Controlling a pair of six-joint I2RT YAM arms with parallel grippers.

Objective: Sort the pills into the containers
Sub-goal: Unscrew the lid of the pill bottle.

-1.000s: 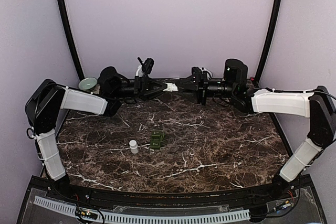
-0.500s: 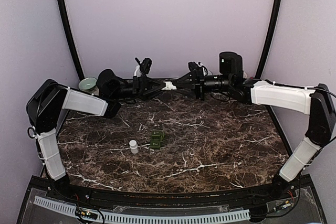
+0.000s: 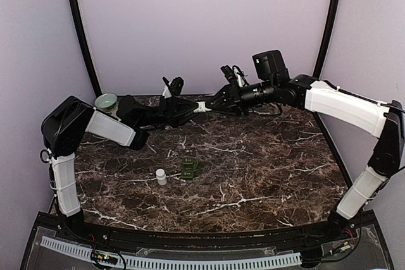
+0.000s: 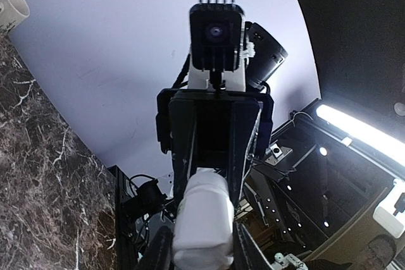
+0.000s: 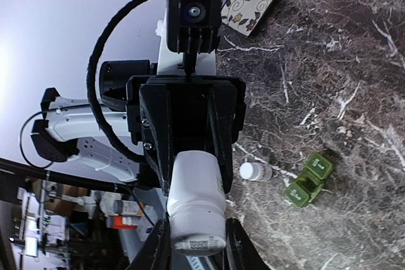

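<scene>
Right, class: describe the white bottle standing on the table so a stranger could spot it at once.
Find the dark marble table; near its middle sits a green pill box. Just left of that in the top view stands the white bottle, upright and alone. The other white bottle is in the air at the back, gripped between both arms' fingers.

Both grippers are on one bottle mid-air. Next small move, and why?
Likely twist the right gripper while the left gripper holds firm, to unscrew the white bottle: both are shut on its opposite ends, in the air above the table.
</scene>
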